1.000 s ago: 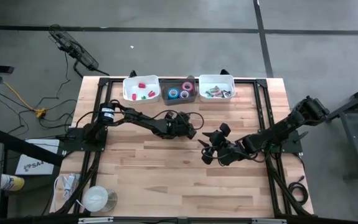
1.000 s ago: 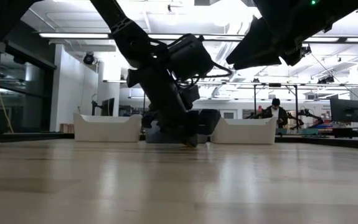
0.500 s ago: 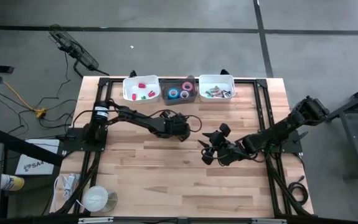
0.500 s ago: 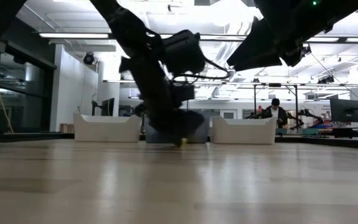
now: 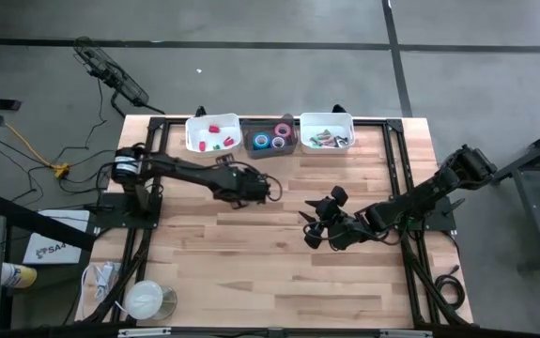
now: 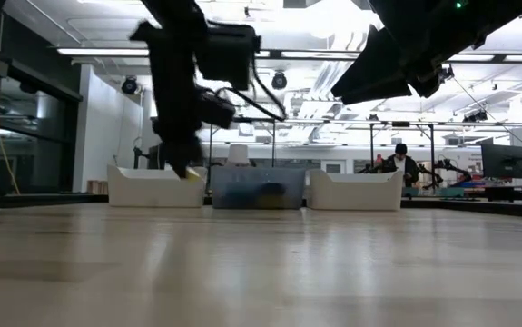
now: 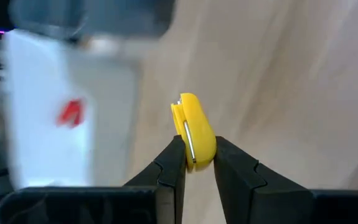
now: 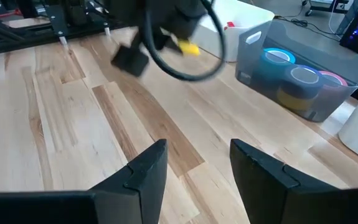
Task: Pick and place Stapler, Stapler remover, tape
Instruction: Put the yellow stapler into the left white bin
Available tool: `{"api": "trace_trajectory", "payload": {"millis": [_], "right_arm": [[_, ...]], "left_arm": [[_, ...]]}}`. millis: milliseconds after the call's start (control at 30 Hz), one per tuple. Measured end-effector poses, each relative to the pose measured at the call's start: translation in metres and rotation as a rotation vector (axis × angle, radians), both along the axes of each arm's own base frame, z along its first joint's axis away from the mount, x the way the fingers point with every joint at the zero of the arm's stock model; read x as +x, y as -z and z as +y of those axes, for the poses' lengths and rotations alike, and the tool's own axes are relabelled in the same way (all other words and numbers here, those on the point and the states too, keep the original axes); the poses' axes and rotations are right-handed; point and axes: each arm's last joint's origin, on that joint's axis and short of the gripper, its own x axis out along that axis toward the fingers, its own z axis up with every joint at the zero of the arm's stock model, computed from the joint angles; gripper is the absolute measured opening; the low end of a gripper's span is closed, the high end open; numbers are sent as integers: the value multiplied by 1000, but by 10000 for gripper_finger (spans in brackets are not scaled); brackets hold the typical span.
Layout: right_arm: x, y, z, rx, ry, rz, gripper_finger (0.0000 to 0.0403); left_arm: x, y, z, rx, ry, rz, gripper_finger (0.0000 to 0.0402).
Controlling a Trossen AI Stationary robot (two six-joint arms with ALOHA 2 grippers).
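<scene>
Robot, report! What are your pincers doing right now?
Left pincer shut on small yellow stapler, lifted near white bin. Right pincer open, empty, waiting over table. Nothing in the way.

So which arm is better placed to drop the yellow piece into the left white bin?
Left. Its hand is shut on the yellow piece, lifted near the left white bin. The right hand is open and empty at mid-table.

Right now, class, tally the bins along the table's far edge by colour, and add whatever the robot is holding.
white plastic bins: 2
translucent grey plastic bin: 1
small yellow stapler, held in the left end effector: 1
Total: 4
</scene>
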Motion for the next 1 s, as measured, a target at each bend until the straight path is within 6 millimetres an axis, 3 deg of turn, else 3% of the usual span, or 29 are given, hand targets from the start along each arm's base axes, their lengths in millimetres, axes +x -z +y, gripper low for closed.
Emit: {"api": "trace_trajectory", "payload": {"millis": [233, 500, 800, 1000], "right_arm": [[0, 0, 0, 0, 1, -1, 167], [0, 0, 0, -4, 7, -3, 167], [0, 0, 0, -6, 5, -1, 167], [0, 0, 0, -6, 4, 0, 167]], "left_arm": [[-36, -28, 8, 127, -1, 253, 64], [-42, -35, 30, 256, 35, 380, 64], [-40, -32, 81, 224, -44, 345, 64], [-46, -27, 118, 46, -176, 180, 64]]}}
